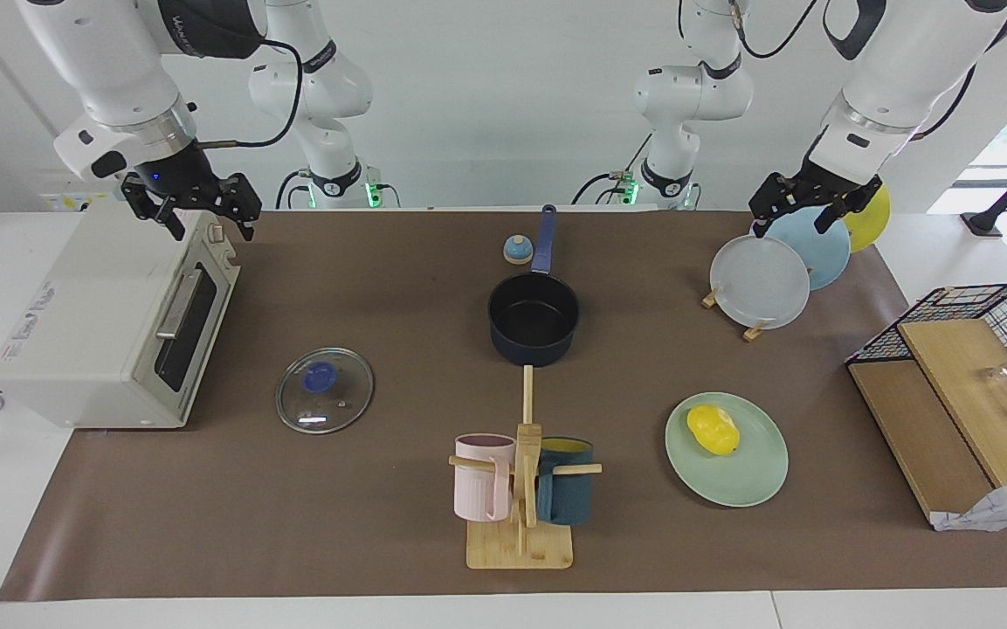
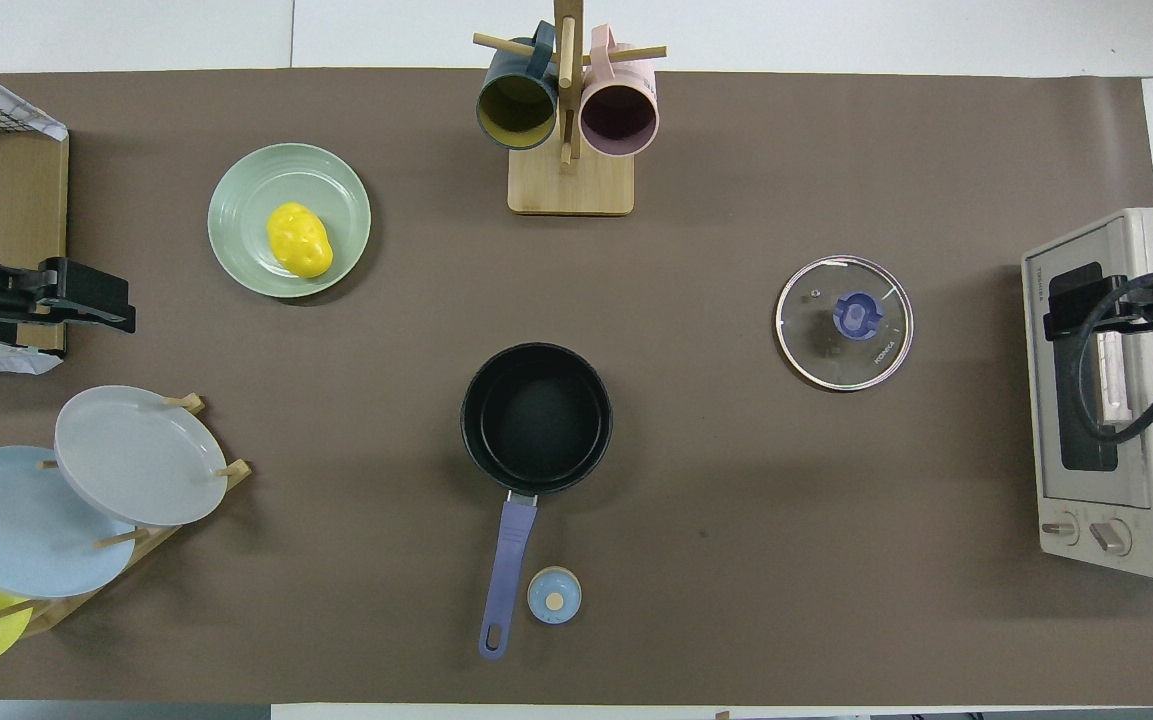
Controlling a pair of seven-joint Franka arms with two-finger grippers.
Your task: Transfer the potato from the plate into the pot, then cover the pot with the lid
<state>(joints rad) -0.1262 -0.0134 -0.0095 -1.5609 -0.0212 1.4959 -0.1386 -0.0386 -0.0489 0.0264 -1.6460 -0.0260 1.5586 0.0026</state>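
The yellow potato (image 1: 713, 429) (image 2: 299, 240) lies on the mint-green plate (image 1: 752, 483) (image 2: 241, 195), toward the left arm's end of the table. The dark navy pot (image 1: 534, 316) (image 2: 536, 418) stands empty mid-table, its blue handle pointing toward the robots. The glass lid (image 1: 341, 404) (image 2: 816, 345) lies flat on the mat toward the right arm's end. My left gripper (image 1: 804, 214) (image 2: 86, 300) hangs open near the upright plates, holding nothing. My right gripper (image 1: 206, 218) (image 2: 1076, 305) hangs open over the toaster oven, also holding nothing.
A toaster oven (image 1: 110, 323) (image 2: 1116, 400) sits at the right arm's end. A mug tree (image 1: 520, 489) (image 2: 568, 120) stands farther from the robots than the pot. A plate rack (image 1: 761, 281), a small bell (image 1: 517, 250) and a wire basket with wooden boards (image 1: 948, 393) are also on the table.
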